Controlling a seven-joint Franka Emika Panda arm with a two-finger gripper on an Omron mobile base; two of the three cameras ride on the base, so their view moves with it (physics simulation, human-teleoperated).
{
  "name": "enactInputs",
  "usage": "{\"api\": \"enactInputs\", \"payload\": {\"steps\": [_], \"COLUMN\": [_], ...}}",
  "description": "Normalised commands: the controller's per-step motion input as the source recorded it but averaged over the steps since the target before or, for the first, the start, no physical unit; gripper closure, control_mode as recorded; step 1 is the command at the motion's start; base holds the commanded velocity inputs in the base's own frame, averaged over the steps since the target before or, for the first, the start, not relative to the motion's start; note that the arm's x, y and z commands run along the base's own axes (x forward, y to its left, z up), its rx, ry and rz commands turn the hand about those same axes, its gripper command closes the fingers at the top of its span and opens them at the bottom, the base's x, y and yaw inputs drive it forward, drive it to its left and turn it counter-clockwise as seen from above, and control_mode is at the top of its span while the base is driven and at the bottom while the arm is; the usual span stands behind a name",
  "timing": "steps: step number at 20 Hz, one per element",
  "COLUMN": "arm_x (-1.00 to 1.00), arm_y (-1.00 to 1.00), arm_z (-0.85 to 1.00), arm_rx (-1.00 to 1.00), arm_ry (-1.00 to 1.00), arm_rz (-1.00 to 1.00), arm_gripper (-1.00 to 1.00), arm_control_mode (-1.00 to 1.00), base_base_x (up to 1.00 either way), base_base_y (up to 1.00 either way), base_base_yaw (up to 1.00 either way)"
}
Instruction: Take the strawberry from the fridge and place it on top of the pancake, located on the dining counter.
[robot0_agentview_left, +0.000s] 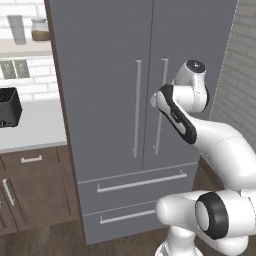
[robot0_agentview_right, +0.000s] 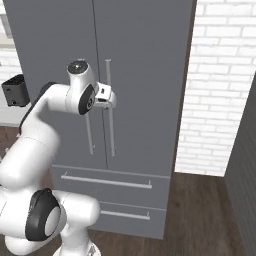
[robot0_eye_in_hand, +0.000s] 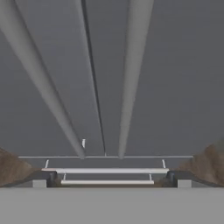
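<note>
The fridge (robot0_agentview_left: 110, 100) (robot0_agentview_right: 145, 75) is tall, matte grey, and both its doors are shut. My gripper (robot0_agentview_right: 112, 100) is raised at mid-door height, right at the right door's long bar handle (robot0_agentview_right: 110, 125) (robot0_agentview_left: 161, 107). In the hand view my gripper (robot0_eye_in_hand: 111, 181) is open, fingertips (robot0_eye_in_hand: 39, 183) set wide apart. It looks down the door seam, with the two handles (robot0_eye_in_hand: 131, 74) running away from it. Nothing is between the fingers. The strawberry is hidden behind the closed doors. The pancake and the dining counter are out of view.
Two bottom drawers (robot0_agentview_left: 135, 185) with horizontal bars sit under the doors. To the left, a white counter (robot0_agentview_left: 35, 125) with a black appliance (robot0_agentview_left: 9, 107) tops brown cabinets (robot0_agentview_left: 30, 185). A white brick wall (robot0_agentview_right: 220, 90) stands to the right.
</note>
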Motion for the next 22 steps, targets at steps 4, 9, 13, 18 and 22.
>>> {"api": "enactInputs", "payload": {"steps": [4, 9, 13, 18, 22], "arm_x": [0.37, 0.46, 0.57, 0.41, 0.48], "arm_y": [-0.37, -0.11, 0.00, 0.00, 0.00], "arm_z": [-0.01, 0.00, 0.00, -0.13, -0.11], "arm_rx": [-0.02, 0.00, 0.00, -0.03, 0.00], "arm_ry": [-0.28, -0.03, 0.00, -0.08, -0.07], "arm_rz": [-0.05, -0.06, -0.04, -0.04, -0.02], "arm_gripper": [-1.00, -1.00, -1.00, -1.00, -1.00], "arm_control_mode": [-1.00, -1.00, -1.00, -1.00, -1.00], "base_base_x": [0.00, 0.00, 0.00, 0.00, 0.00], "base_base_y": [0.00, 0.00, 0.00, 0.00, 0.00], "base_base_yaw": [0.00, 0.00, 0.00, 0.00, 0.00]}}
